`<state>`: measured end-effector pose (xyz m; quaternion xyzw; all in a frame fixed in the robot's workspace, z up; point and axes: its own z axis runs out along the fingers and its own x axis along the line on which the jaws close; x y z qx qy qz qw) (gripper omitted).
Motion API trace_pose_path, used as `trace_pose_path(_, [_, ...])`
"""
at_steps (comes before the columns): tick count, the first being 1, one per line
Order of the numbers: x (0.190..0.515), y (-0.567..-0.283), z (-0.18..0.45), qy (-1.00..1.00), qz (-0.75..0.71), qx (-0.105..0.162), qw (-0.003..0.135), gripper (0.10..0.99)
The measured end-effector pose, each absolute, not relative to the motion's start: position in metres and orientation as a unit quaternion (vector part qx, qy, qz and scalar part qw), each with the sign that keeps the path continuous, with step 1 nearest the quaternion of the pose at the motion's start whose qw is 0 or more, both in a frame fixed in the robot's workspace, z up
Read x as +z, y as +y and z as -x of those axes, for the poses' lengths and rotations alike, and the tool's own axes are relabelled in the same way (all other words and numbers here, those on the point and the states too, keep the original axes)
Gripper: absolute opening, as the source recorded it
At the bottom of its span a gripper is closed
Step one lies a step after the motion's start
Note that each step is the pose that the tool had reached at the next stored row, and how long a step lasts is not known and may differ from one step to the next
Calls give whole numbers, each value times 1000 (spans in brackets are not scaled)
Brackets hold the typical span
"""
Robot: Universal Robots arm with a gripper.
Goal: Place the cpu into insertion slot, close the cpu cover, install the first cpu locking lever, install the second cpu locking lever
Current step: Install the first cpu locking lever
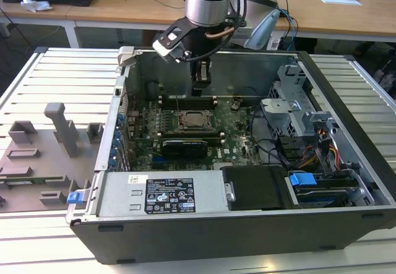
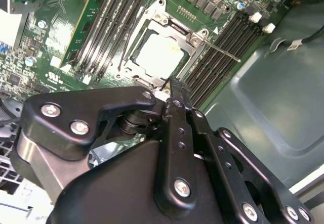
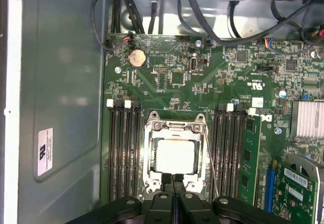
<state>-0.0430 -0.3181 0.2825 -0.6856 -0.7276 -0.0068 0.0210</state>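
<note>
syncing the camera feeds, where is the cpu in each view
Exterior view: cpu in the middle of the motherboard, just below the claw.
First wrist view: cpu, pale square just past the claw.
Second wrist view: cpu, pale square just past the claw.
Shared landmark: memory slots flanking it on both sides.

Lab: open computer case [image 1: 216, 237] on slatted bench [image 1: 62, 70], desks [image 1: 111, 5] behind.

CPU seated in its socket at mid-frame, gripper at the frame's edge.
The cpu [image 3: 174, 155] lies flat in the insertion slot [image 3: 153, 182], with the cpu cover [image 3: 150, 153] framing it and memory slots [image 3: 124, 148] on both sides. The gripper [image 3: 173, 178] has its fingertips pressed together at the cover's near edge, and a thin wire lever [image 3: 210, 158] slants alongside it.
</note>
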Motion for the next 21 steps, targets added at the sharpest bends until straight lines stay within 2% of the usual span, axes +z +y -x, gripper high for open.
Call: trace_pose_path(21, [283, -318, 43, -850, 527, -2, 22, 106])
